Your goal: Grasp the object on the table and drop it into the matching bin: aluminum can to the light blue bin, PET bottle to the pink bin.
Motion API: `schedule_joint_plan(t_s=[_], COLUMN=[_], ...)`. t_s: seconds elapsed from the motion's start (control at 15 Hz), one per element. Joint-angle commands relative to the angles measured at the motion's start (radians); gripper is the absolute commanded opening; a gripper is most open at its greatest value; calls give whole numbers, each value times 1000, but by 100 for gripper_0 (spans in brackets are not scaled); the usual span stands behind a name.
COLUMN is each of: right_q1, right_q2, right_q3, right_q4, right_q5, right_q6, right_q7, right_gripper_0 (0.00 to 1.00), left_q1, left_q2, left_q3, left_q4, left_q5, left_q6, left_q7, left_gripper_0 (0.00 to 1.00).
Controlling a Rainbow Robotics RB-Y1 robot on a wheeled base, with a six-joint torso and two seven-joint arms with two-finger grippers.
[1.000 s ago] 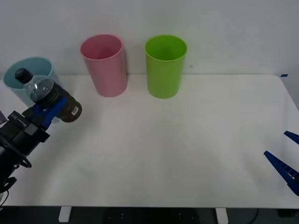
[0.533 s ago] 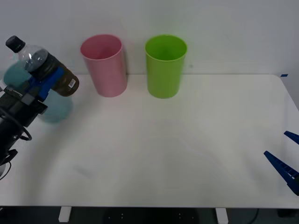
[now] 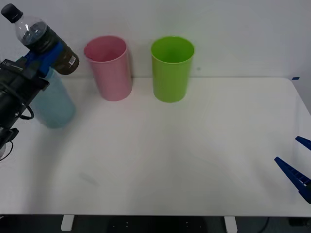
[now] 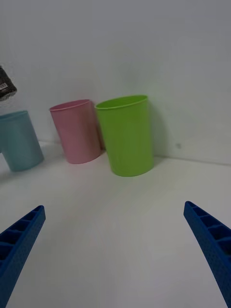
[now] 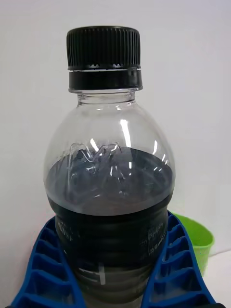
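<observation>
My left gripper (image 3: 44, 56) is shut on the PET bottle (image 3: 41, 38), a small clear bottle with a black cap and dark brown label. It holds the bottle tilted in the air at the far left, above the light blue bin (image 3: 52, 102) and left of the pink bin (image 3: 109, 68). In the left wrist view the PET bottle (image 5: 109, 192) sits between the blue fingers (image 5: 178, 269). My right gripper (image 3: 296, 165) stands open low at the right edge of the table (image 3: 184, 155). The right wrist view shows the pink bin (image 4: 77, 130) and light blue bin (image 4: 20, 139).
A lime green bin (image 3: 172, 68) stands right of the pink one at the back of the table, also seen as the lime green bin (image 4: 126, 134) from the right wrist. A white wall runs behind the bins.
The left arm has lifted the bottle up and back, from in front of the light blue bin to above it. The right arm has not moved.
</observation>
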Motion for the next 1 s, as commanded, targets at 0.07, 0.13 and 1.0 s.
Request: schedule_joint_plan(t_s=[0.07,0.13,1.0], right_q1=[0,0,0], right_q2=[0,0,0], right_q3=[0,0,0], right_q4=[0,0,0], right_q5=[0,0,0], right_q6=[0,0,0], right_q7=[0,0,0], right_gripper_0=[100,100,100], left_q1=[-43,-66,-508], left_q2=[0,0,38], left_q3=[6,6,-69], left_q4=[2,6,497], left_q5=[-108,-155,-465], left_q6=[10,13,1], left_q7=[-5,2,36], left_gripper_0=[1,1,1])
